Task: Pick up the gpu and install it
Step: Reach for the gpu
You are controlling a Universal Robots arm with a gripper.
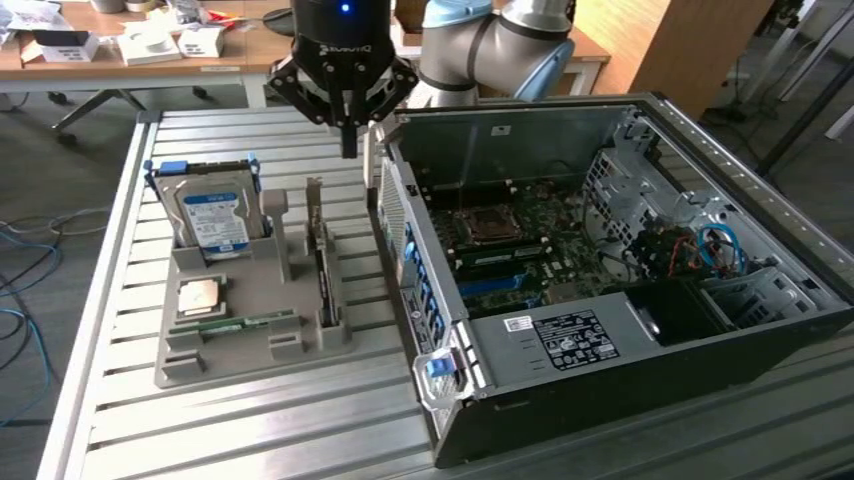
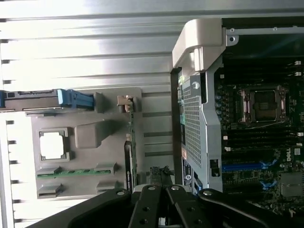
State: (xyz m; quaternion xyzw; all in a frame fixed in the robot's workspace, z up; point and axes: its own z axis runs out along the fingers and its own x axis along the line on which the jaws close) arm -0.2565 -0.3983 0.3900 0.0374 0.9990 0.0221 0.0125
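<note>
Closed claw near the gpu, on edge in grey holder beside open computer case.

Hard drive stands in grey holder beside open case.

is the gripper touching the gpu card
Apart. The exterior view shows the gripper hanging above the gpu card, with a clear gap between its tips and the card's top edge.
</note>
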